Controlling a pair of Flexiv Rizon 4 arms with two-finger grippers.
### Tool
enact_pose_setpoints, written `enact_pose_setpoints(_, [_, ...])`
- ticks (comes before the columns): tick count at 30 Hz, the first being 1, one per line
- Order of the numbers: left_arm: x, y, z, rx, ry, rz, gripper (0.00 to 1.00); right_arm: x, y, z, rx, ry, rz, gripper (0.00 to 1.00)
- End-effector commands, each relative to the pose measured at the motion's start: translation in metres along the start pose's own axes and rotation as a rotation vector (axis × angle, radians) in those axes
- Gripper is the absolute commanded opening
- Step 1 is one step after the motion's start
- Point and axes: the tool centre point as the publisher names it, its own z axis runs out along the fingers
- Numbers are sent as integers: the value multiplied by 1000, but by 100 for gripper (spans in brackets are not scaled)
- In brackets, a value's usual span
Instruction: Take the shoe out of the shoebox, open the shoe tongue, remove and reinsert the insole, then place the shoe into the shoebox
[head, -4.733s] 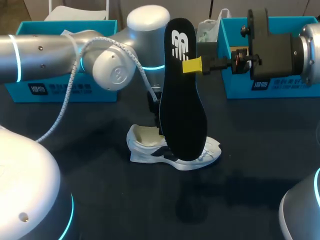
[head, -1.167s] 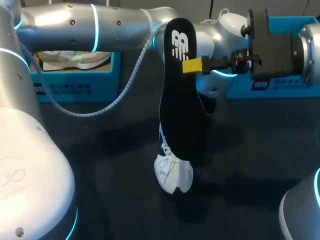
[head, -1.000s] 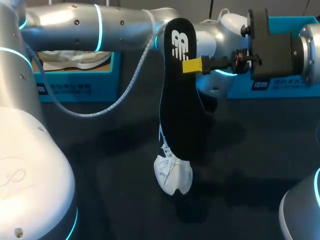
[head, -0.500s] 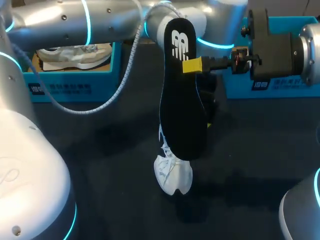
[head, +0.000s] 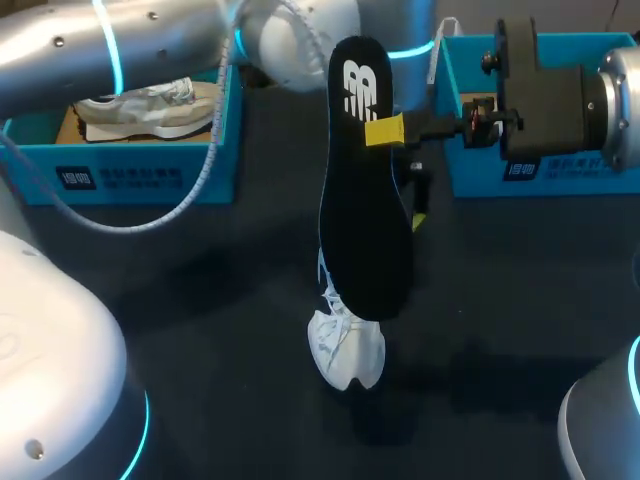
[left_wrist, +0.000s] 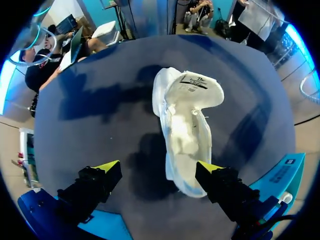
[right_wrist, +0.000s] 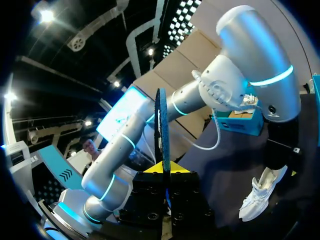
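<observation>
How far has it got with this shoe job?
Done: the shoe is out on the table, its insole removed. In hand: the right end effector holds the insole upright; the left end effector hangs open over the shoe. Left: insole back in, shoe boxed.

White logo (head: 360, 88) on insole (head: 366, 220); illegible white print (head: 77, 179) on shoebox (head: 160, 176) front

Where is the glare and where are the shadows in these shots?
Left wrist view: the shoe is lit almost to white, with a dark shadow beside it on the table. Head view: the black insole in the right pincer hides most of the shoe.
</observation>
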Motion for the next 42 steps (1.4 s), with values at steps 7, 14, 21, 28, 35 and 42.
enact_pose_setpoints(7, [18,1,-39,-66,-315,43,100,-17,8,-27,-130,-123,93,0])
enact_pose_setpoints(14, [30,-2,-59,-99,-430,69,100,-30,19,-56,-135,-172,156,0])
enact_pose_setpoints(21, [47,-10,-86,-122,-578,108,100,-55,34,-77,-121,-176,276,0])
enact_pose_setpoints(28, [58,-20,-114,-161,-722,141,100,-90,47,-94,-142,-207,431,0])
enact_pose_setpoints(35, [64,-26,-135,-176,-845,157,100,-125,68,-97,-100,-214,527,0])
enact_pose_setpoints(42, [77,-36,-154,-186,-977,193,100,-157,86,-93,-32,-184,588,0])
